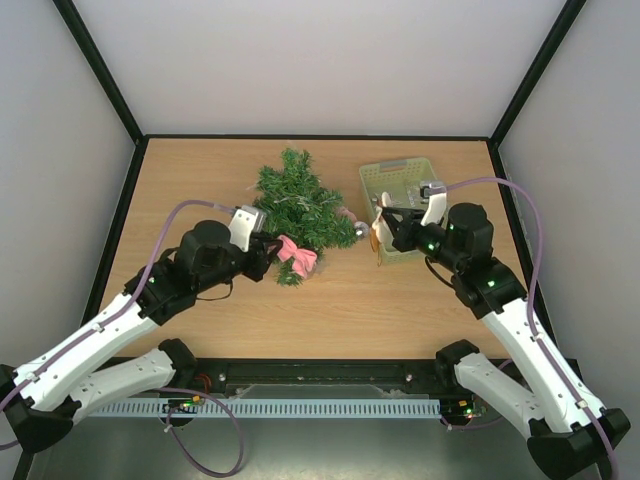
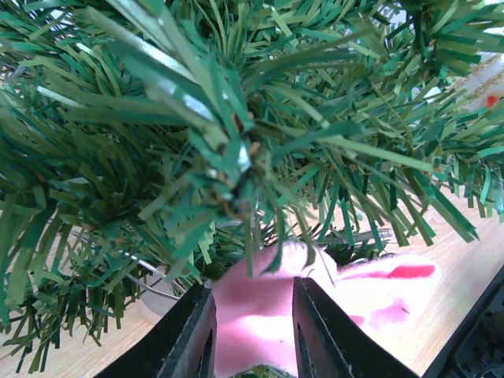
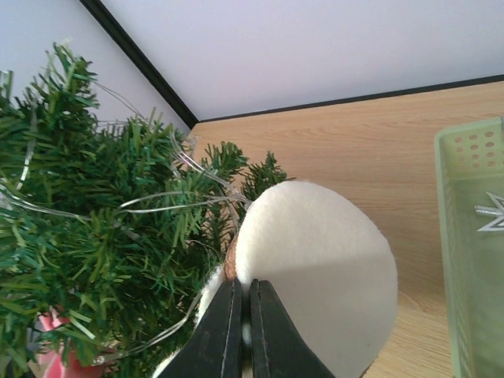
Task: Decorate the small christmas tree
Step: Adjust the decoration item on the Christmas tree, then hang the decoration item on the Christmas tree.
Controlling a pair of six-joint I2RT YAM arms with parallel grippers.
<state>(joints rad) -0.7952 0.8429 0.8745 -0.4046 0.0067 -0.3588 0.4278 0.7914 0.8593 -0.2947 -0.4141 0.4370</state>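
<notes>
**Item 1: small christmas tree.** Dark green and bristly, it sits on the worktop between your two arms. Your views do not settle whether it stands or lies on its side.

**On the tree: silver thread.** It is looped through the branches on the tree's right side. Count this as done.

**At the tree's near edge: pink bow.** It is pressed in among the lowest needles. Your left end effector is open, with the bow still between its jaws. The bow looks placed, and you have let go of it.

**Just right of the tree: cream disc.** It is a flat, soft-looking round piece. Your right end effector is clamped tight on its lower rim, jaws all but meeting. The disc hangs beside the outer branch tips and is not yet hung.

**Further right of the tree: basket.** It is pale green with perforated walls. A silver star shows inside, and you cannot make out anything else in it.

**Progress, as a judgement:** roughly the middle of the job.
- Done: the thread.
- Also done: the bow, which is on the tree and released.
- Left to do: the disc, which you need to bring into the branches, and at least the star, which you have yet to fetch.
</notes>
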